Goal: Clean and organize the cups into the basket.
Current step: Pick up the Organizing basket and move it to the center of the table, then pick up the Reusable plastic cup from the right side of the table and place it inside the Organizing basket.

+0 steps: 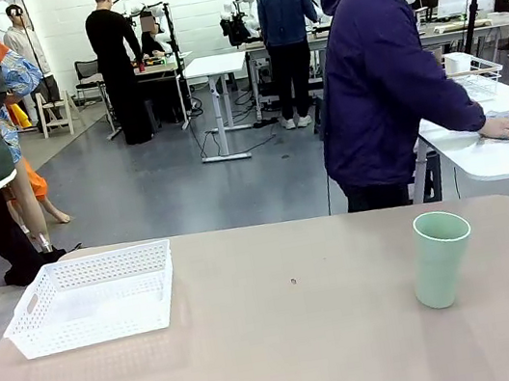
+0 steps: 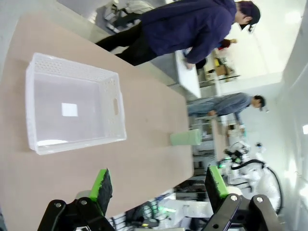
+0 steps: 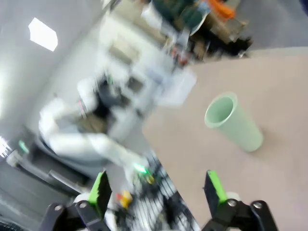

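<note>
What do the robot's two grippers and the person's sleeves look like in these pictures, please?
The left gripper and the right gripper look alike: black linked fingers with pale round pivot bolts, each finger tipped by a bright green pad. The person's sleeve is long and dark navy-purple, part of a hooded jacket of the same colour.
</note>
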Robot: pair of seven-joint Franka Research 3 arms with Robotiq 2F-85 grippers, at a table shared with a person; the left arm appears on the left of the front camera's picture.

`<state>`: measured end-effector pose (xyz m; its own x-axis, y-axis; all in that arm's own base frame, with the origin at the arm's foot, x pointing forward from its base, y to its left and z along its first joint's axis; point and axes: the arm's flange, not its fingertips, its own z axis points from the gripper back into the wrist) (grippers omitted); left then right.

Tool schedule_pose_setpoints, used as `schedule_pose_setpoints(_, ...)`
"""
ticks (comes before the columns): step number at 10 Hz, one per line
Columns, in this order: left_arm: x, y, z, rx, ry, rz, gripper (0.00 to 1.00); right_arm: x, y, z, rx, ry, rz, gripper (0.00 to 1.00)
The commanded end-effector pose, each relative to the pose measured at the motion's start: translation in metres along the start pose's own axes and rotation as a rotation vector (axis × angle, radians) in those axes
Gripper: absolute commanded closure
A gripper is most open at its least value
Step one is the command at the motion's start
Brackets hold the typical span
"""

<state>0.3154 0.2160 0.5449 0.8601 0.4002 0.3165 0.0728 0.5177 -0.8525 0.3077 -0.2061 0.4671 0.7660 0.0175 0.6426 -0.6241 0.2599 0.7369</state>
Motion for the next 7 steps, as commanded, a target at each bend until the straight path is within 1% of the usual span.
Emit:
schedule_pose_setpoints(1,0.013,-0.033,-0.003,0.230,0.028,-0.093,0.00,-0.005,-0.028,-0.006,0.033,0.186,0.479,0.00)
schedule_pose_setpoints(2,0.019,-0.044,-0.011,0.370,-0.007,-0.130,0.00,-0.007,-0.036,-0.016,0.031,0.223,0.527,0.00)
schedule_pose_setpoints(3,0.024,-0.052,-0.022,0.483,-0.046,-0.171,0.00,-0.009,-0.043,-0.027,0.005,0.230,0.573,0.00)
schedule_pose_setpoints(4,0.024,-0.058,-0.036,0.594,-0.088,-0.223,0.00,-0.010,-0.051,-0.039,-0.081,0.210,0.642,0.00)
schedule_pose_setpoints(6,0.016,-0.056,-0.062,0.763,-0.146,-0.299,0.00,-0.012,-0.064,-0.060,-0.184,0.136,0.715,0.00)
schedule_pose_setpoints(7,0.014,-0.049,-0.073,0.832,-0.167,-0.322,0.00,-0.013,-0.073,-0.068,-0.292,0.043,0.751,0.00)
